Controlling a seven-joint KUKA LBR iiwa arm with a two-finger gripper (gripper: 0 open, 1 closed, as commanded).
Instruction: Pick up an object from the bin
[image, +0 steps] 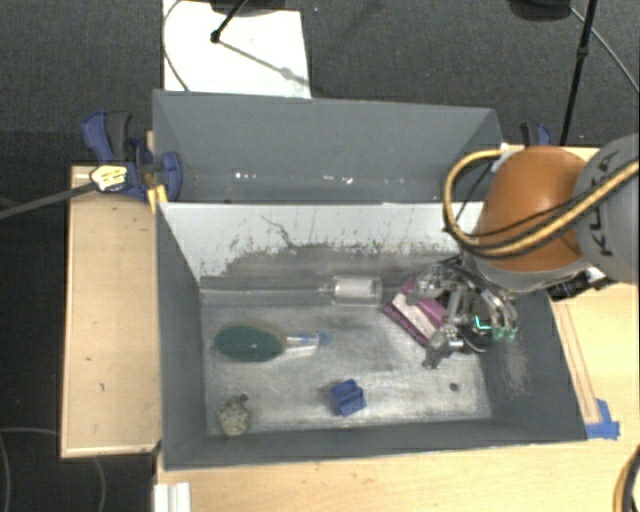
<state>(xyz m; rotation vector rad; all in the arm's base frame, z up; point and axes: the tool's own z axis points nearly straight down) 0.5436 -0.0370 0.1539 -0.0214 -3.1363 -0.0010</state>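
My gripper (441, 348) hangs low at the right end of the bin, just above the floor. Right beside it, to its upper left, a purple and pink flat packet (412, 311) lies tilted against the back of the bin; it touches or nearly touches the gripper's side. A clear plastic cylinder (353, 290) lies further left along the back edge of the floor. Whether anything is in the gripper cannot be made out.
A dark green oval brush with a clear handle (252, 343) lies at the left middle. A small blue block (346, 397) sits near the front, and a small grey-brown lump (234, 416) rests in the front left corner. The arm's orange cover and cables hang over the bin's right wall.
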